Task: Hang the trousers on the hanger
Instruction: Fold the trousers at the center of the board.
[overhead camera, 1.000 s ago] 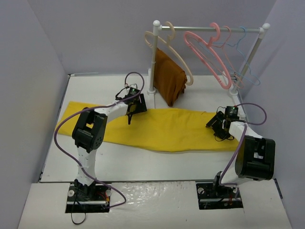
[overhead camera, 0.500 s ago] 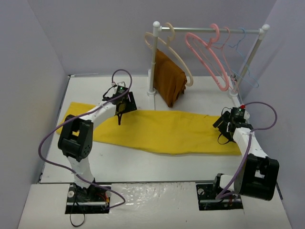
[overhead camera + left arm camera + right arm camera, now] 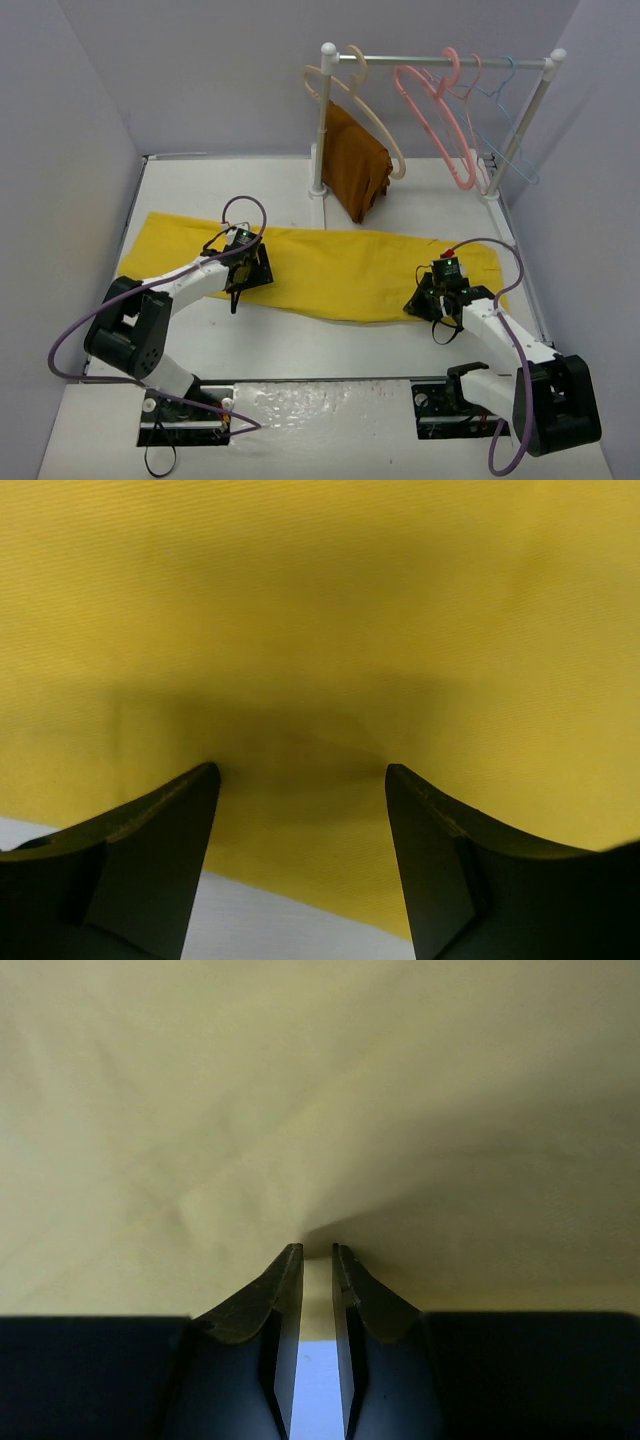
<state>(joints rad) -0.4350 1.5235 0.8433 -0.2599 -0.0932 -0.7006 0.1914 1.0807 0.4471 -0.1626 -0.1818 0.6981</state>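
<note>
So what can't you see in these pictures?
- Top view: the right gripper covers the trousers' edge beneath it.
- Left wrist view: the trousers run past the frame's top and sides.
- Top view: the brown cloth hides the beige hanger's lower bar.

The large bright yellow soft cloth trousers [image 3: 340, 270] lie flat on the white table [image 3: 300, 345], stretched from left to right across its middle. Behind them, toward the right, stands the white tube clothes rack [image 3: 400, 60]. Along its rail, from left to right, hang the thick beige hanger [image 3: 385, 140], with the rust-brown cloth [image 3: 355, 165] draped over it, then the thick pink plastic hanger [image 3: 440, 115], a second pink hanger [image 3: 478, 72] just beside it, and the light blue hanger [image 3: 515, 145]. The left gripper [image 3: 300, 780] sits over the trousers' near edge, left of centre. The right gripper [image 3: 317, 1252] sits at the same edge, toward the right end.
</note>
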